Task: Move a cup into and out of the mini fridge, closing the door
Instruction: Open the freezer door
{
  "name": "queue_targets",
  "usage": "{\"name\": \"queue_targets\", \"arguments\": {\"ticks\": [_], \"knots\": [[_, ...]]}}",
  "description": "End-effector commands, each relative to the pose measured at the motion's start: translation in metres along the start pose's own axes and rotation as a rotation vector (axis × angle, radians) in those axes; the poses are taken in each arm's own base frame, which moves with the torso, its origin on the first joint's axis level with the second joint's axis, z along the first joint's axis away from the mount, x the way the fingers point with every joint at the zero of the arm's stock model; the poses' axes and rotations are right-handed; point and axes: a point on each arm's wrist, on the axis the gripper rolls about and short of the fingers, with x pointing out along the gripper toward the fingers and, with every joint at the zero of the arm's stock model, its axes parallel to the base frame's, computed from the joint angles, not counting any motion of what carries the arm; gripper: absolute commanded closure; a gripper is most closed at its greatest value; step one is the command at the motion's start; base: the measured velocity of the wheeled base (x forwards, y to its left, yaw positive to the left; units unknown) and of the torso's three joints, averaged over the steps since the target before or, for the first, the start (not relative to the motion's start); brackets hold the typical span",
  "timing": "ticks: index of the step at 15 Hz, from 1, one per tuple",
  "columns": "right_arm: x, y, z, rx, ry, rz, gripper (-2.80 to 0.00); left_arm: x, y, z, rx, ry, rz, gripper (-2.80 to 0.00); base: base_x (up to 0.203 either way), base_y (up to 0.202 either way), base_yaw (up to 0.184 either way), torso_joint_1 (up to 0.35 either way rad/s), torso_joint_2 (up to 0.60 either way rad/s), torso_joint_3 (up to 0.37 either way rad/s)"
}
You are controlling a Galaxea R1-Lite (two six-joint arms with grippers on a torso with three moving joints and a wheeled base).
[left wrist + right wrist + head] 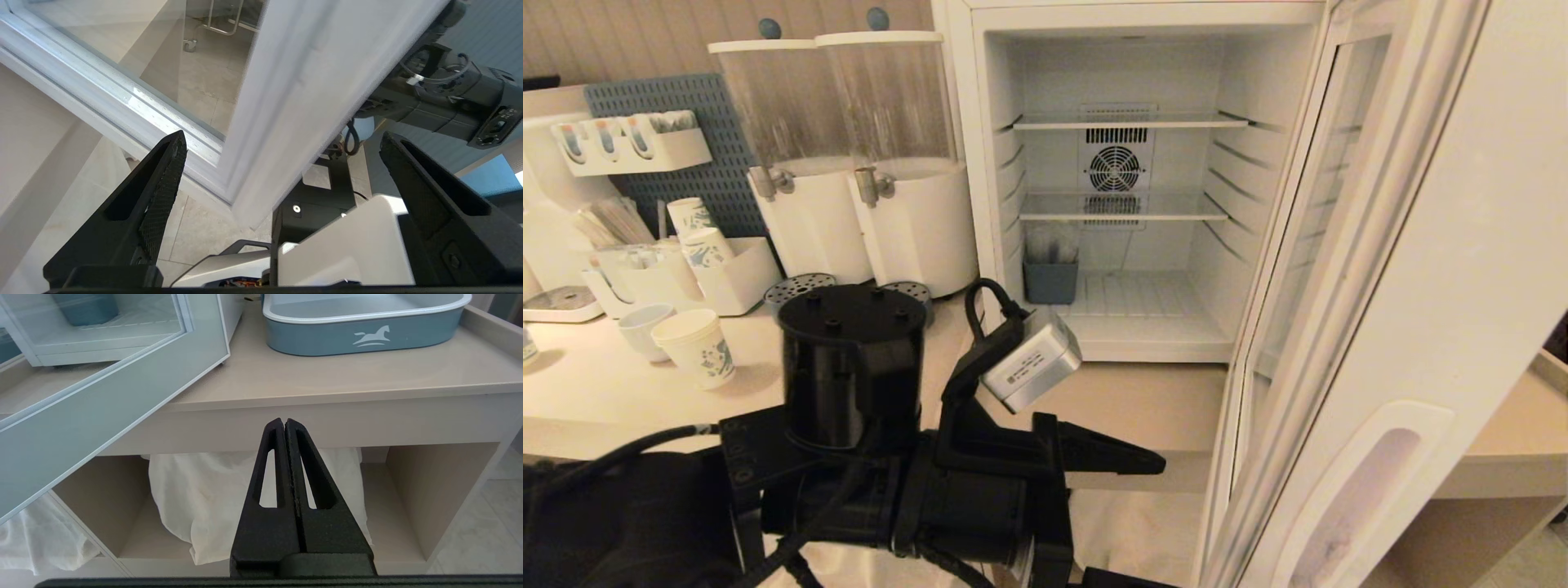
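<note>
Head view: the white boxy mini fridge [1127, 188] with wire shelves and a rear fan is seen standing on the pale beige counter [1143, 400], its pale glass-windowed door [1347, 310] swung wide towards the right. The white paper cup with blue print [696, 346] is set on the counter well to the left of the fridge, just beside a white ceramic mug [644, 329]. The left hand [282, 163] is held low before the fridge with fingers spread wide, the door's lower corner seen between them, nothing gripped. The right hand [284, 424] is pressed together, empty, before the counter's edge.
</note>
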Motion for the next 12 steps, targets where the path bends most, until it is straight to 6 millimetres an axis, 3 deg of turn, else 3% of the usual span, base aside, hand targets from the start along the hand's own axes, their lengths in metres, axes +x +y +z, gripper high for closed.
{"name": "queue_targets", "arguments": {"ticks": [1,4,12], "knots": [[0.000,0.000,0.000,0.000,0.001,0.000,0.00,0.009,0.005,-0.002,-0.008,0.012,-0.012,-2.80,0.000,0.000,0.000,0.000,0.00,0.000],[0.000,0.000,0.000,0.000,0.002,0.000,0.00,0.020,0.003,0.001,0.002,0.013,-0.039,-2.80,0.000,0.000,0.000,0.000,0.00,0.000],[0.000,0.000,0.000,0.000,0.001,0.000,0.00,0.027,-0.026,0.009,0.036,0.001,-0.128,-2.80,0.000,0.000,0.000,0.000,0.00,0.000]]}}
